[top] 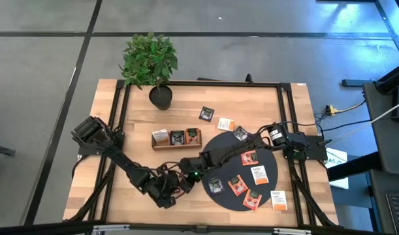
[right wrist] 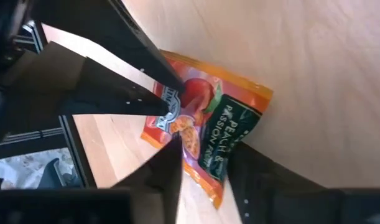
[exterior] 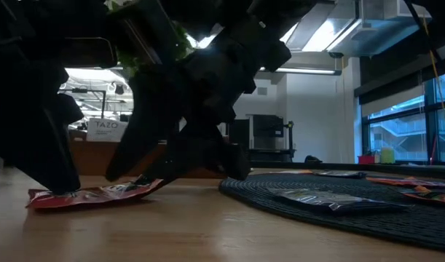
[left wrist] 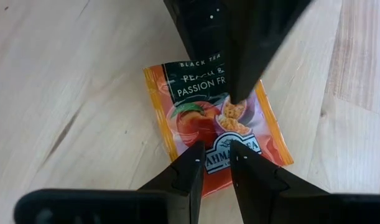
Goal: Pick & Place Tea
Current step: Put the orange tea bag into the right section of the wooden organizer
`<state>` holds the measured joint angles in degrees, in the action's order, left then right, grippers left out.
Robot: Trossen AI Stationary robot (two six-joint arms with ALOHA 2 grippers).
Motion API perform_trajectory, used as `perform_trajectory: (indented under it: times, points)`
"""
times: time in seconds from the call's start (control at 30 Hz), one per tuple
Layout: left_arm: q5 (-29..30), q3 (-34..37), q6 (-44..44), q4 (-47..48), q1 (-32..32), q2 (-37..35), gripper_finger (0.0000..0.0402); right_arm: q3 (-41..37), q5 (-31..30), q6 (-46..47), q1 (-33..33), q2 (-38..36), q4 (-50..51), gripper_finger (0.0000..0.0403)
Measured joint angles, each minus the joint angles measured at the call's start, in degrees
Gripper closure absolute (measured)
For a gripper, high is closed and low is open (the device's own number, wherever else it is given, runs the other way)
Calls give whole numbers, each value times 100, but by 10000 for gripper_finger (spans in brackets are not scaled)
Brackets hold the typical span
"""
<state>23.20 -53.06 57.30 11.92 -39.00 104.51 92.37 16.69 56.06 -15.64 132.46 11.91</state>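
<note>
Pinching orange tea sachet (left wrist: 216, 127) flat on surface (left wrist: 65, 81) beside mat (top: 277, 156) | left hand (left wrist: 216, 165) part open at one edge | right hand (right wrist: 199, 155) closing on opposite edge, seemingly for handover.

Potted plant (top: 151, 64), wooden tray (top: 177, 138), black mat (top: 272, 188)

orange sachet (left wrist: 217, 130) in left wrist view: "black tea", "peach &" partly readable, "passion fr" cut off by a gripper finger, brand "ahmad tea" partly covered. same sachet (right wrist: 205, 134) in right wrist view: "peach & passion" seen sideways. low view: white sachet in tray at 9 o'clock reads "tazo".
</note>
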Motion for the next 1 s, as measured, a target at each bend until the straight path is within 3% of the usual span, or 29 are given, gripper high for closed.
perform_trajectory:
  times: [0.27, 0.4, 0.63, 0.73, 0.83, 1.0]
  points:
    - [-106, 21, -74, 134, -124, -209, 326, -9, 297, -554, 130, 15, -9, 389]
    - [-78, 20, -199, 420, -150, -814, 325, -38, 380, -1020, 153, -193, 121, 394]
    - [768, 11, -199, 1137, -104, -2122, 325, -14, 267, -2371, 513, -1117, 850, 398]
    - [1012, 11, -204, 1372, -42, -2574, 323, 144, -32, -3218, 737, -1547, 1749, 399]
    - [1206, 2, -215, 1588, 33, -2902, 322, 634, -730, -4152, 966, -1805, 2856, 400]
    - [1324, 1, -307, 1782, 174, -3118, 325, 1666, -1808, -5496, 1261, -1734, 4347, 400]
